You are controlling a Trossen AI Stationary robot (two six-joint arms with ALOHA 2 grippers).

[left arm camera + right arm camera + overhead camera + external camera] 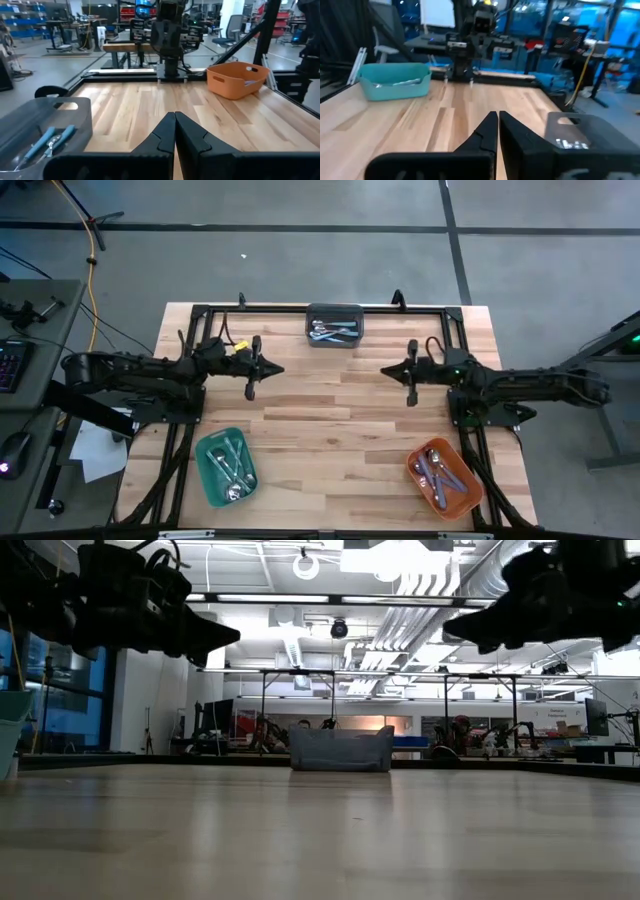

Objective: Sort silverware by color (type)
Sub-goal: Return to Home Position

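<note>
All the spoons lie in bins. The dark grey bin (335, 324) at the table's far edge holds blue-handled spoons (47, 141). The green bin (225, 467) at the near left holds silver spoons (232, 463). The red-orange bin (443, 478) at the near right holds lavender-handled spoons (437, 471). My left gripper (277, 368) hovers shut above the left half of the table, pointing right. My right gripper (385, 370) hovers shut above the right half, pointing left. Both are high over the wood in the low view.
The butcher-block table (330, 420) lies bare between the two grippers and the three bins. A black frame (320, 308) runs along the table's far edge and sides. A desk with a keyboard (8, 365) stands off the table's left side.
</note>
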